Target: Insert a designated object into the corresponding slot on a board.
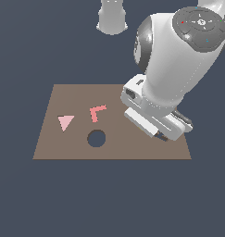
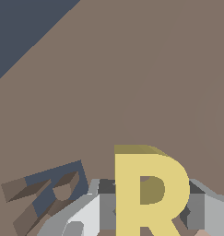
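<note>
Yellow letter "R" piece (image 2: 150, 193), flat and thick-edged, is being held between the tool's (image 2: 150, 209) closed fingers (image 2: 106, 209) above the brown board (image 2: 132, 92). Its lower legs are being cut off in the wrist view, and it is being hidden entirely by the arm in the exterior view, while the dark slot (image 2: 46, 196) is being seen only partly beside it.

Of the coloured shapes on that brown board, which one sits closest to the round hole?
The red L. It lies just above the round hole in the exterior view, while the pink triangle sits farther off, toward the board's left edge.

Arm bulk is covering the board (image 1: 77, 99) at right of frame; red L (image 1: 97, 112), pink triangle (image 1: 65, 122) lying flat centre-left, leaving open passage above.
</note>
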Robot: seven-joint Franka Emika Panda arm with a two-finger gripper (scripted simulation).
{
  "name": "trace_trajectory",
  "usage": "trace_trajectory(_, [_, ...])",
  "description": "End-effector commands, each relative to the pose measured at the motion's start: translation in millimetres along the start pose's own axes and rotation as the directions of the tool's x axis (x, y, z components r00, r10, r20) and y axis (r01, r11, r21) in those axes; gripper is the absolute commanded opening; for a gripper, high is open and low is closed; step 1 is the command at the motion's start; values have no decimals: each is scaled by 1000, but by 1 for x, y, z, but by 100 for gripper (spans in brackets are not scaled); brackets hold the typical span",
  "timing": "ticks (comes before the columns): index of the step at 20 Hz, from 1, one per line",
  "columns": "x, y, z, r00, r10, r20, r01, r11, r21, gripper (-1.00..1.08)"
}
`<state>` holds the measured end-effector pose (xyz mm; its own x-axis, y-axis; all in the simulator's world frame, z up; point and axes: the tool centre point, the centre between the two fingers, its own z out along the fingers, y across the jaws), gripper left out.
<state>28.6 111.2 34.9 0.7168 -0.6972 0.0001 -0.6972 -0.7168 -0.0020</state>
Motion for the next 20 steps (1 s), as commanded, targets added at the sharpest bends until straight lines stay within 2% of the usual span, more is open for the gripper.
trace_trajectory(1, [-4, -4, -1, 995, 95, 0, -95, 995, 1, -100])
trace_trajectory(5, [-9, -10, -1, 970, 242, 0, -242, 970, 1, -100])
trace_trajectory(10, [-13, -20, -2, 909, 417, 0, -417, 909, 1, -100])
trace_trajectory(15, [-16, -30, -3, 817, 577, 0, -577, 817, 1, -100])
trace_trajectory(20, [-17, -40, -4, 697, 717, 1, -717, 697, 2, -100])
